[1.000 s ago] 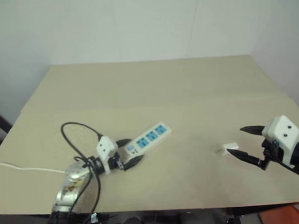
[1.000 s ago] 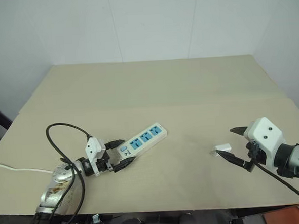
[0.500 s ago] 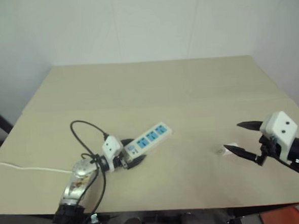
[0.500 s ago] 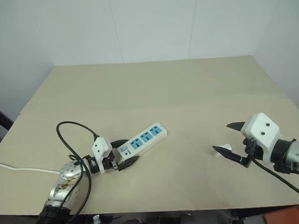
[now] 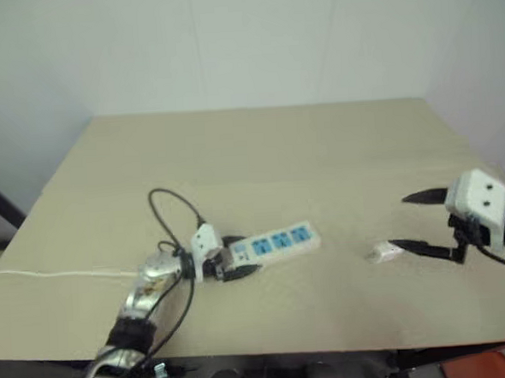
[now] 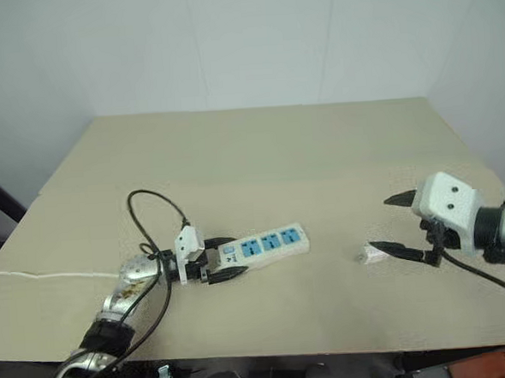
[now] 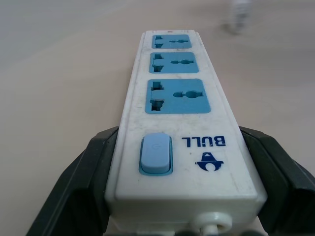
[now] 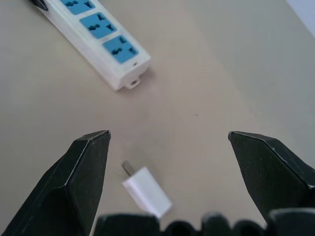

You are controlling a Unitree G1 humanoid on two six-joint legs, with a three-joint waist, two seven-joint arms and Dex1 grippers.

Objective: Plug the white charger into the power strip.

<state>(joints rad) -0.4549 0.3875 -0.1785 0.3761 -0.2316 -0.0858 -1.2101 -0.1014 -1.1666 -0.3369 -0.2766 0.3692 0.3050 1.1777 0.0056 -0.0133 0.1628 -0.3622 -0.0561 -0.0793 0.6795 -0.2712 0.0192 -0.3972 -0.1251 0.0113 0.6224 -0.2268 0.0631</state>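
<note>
We see the power strip [image 6: 260, 247] lying flat on the tan table [image 6: 259, 154], its three blue outlet faces up. The left gripper [image 6: 218, 260] clamps the strip's switch end, one black finger [image 7: 74, 182] on each long side. The white charger [image 6: 371, 253] lies on the table well to the right of the power strip, prongs pointing back toward it. The right gripper [image 6: 392, 225] hangs just beyond the charger, fingers [image 8: 81, 172] spread wide apart well above it, not touching it.
</note>
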